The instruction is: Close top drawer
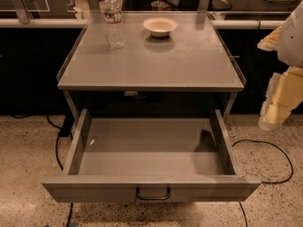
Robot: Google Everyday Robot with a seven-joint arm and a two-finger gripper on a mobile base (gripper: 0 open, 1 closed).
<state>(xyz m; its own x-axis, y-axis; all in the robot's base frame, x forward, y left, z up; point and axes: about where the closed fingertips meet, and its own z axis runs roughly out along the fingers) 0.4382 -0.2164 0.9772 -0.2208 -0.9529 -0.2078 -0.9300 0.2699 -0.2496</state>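
The top drawer point(150, 188) is a wide, shallow grey metal drawer. It is pulled far out from under the grey table top point(151, 63) toward the camera, and its inside looks empty. A small dark loop handle point(153, 194) sits at the centre of its flat front panel. My gripper point(273, 118), cream and white, hangs at the right edge of the view. It is to the right of the drawer's right side wall and above the floor, apart from the drawer.
A clear water bottle point(113, 20) and a white bowl point(160, 26) stand at the back of the table top. Black cables point(274, 150) lie on the speckled floor on both sides of the table. A railing runs behind the table.
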